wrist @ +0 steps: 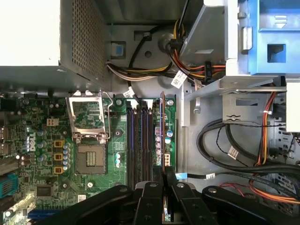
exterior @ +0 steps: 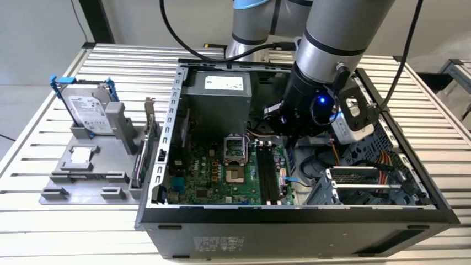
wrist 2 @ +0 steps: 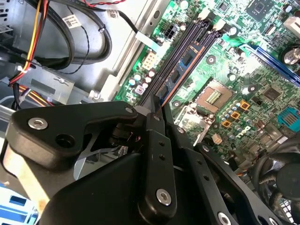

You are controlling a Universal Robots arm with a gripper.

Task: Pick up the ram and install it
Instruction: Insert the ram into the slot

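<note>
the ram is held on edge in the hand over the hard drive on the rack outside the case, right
Not quite. The ram is held on edge in the hand, but inside the open case, over the memory slots of the motherboard, as the first wrist view shows. The hard drive stands on the rack outside.

The arm point(exterior: 335, 33) consists of smooth grey cylindrical tubes with black joint bands and a light blue ring at one upper joint; black cables run along it. A black wrist section carries a small lit blue lamp point(exterior: 321, 100) and a silver camera block point(exterior: 352, 126). In both wrist views, the gripper point(wrist 2: 157, 117) is matte black, with angular linkage bars fastened by silver round-head screws.
</note>
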